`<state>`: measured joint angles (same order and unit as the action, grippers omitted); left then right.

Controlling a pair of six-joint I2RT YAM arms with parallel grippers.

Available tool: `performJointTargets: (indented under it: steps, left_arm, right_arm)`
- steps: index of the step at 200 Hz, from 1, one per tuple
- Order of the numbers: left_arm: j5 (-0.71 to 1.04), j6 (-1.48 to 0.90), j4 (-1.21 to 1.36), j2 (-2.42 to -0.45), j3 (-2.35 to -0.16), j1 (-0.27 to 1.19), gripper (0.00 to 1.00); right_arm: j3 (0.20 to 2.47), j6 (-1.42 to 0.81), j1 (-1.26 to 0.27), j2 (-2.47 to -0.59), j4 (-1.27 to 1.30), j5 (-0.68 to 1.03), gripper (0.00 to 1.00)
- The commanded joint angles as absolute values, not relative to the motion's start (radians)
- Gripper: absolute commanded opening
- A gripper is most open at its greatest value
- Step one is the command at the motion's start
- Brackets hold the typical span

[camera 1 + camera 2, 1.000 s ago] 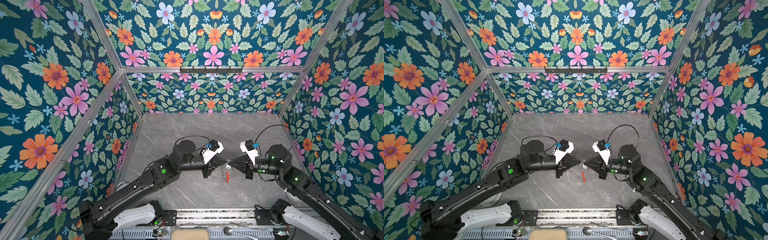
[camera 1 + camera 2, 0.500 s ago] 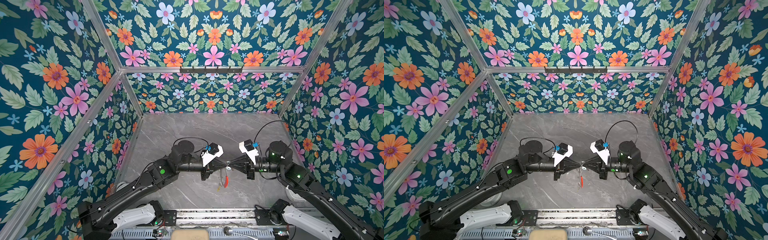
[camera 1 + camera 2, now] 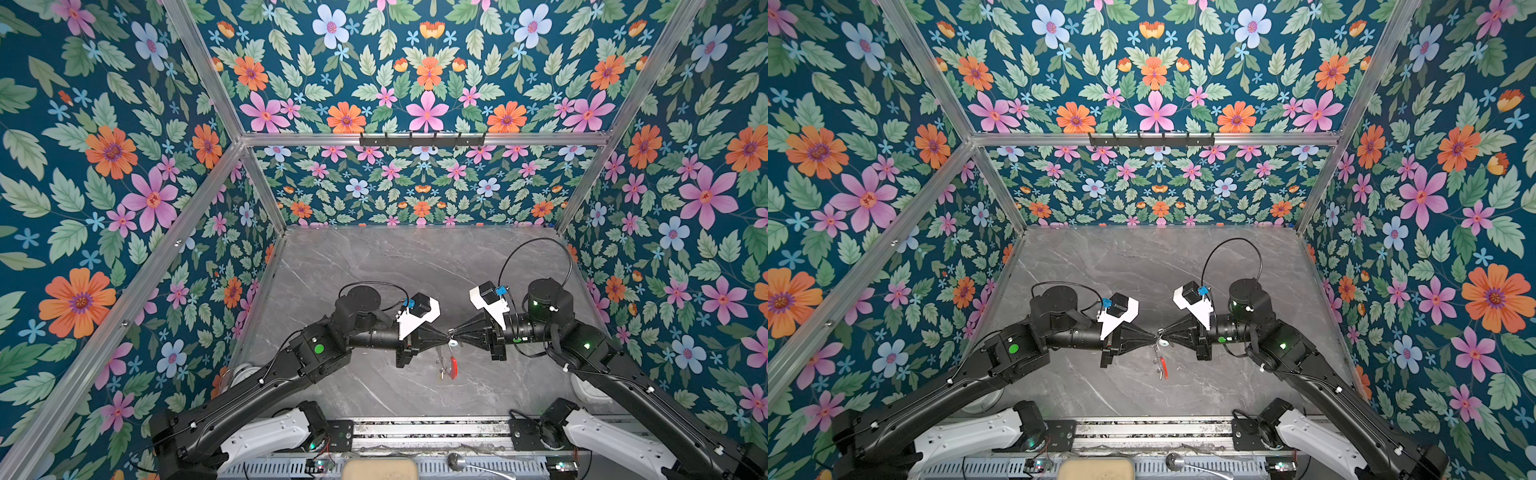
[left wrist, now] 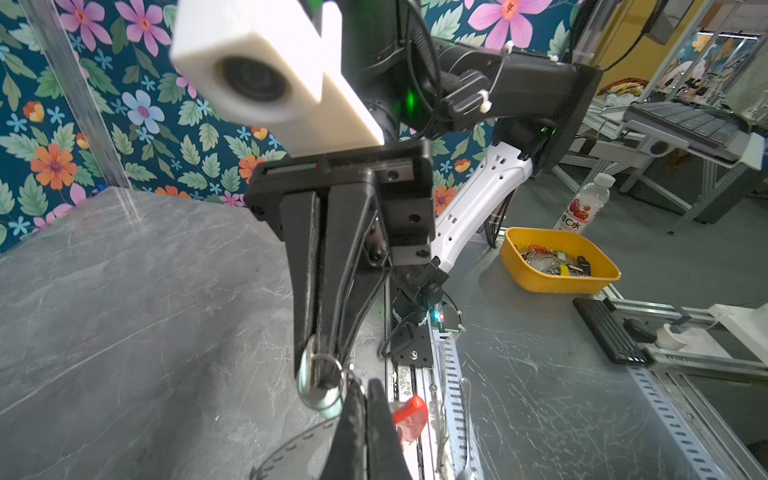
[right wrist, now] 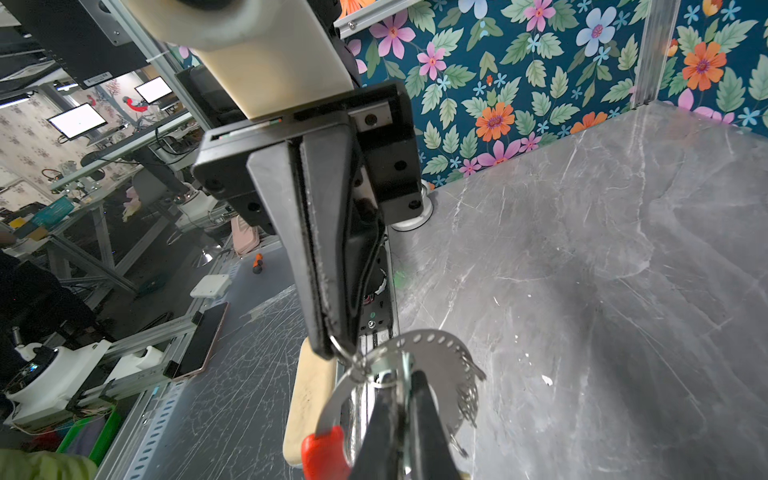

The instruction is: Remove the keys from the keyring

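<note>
Left claw (image 3: 444,332) and right claw (image 3: 456,331) clamp keyring (image 5: 436,353) above grey marble tabletop (image 3: 374,266), floral walls (image 3: 415,187).

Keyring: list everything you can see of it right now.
The keyring is a thin, grey, metal-looking C-shaped band with a row of holes along its rim and one red section. It hangs in the air above the grey table, between the two arms. The left gripper is shut on a small split ring on the band. The right gripper is shut on a pale piece beside that ring, and more such rings hang on the band. Nothing else touches it.
</note>
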<state>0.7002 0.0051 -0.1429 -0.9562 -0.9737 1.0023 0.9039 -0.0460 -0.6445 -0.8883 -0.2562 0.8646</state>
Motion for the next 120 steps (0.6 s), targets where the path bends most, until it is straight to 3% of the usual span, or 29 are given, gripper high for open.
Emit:
performJointTargets:
  steps: [1,63,120]
  left_arm:
    - [0.85,-0.018,-0.05,-0.938,-0.97,1.008,0.0]
    - [0.664,-0.054,0.096,-0.9,-0.906,1.003,0.0]
    - [0.541,-0.075,0.518,-0.873,-0.719,1.002,0.0]
  right_arm:
    - [0.899,-0.055,-0.639,-0.897,-0.194,0.767,0.0]
    - [0.867,-0.11,-0.639,-0.89,-0.136,0.785,0.0]
    - [0.782,-0.221,-0.641,-0.835,-0.018,0.733,0.0]
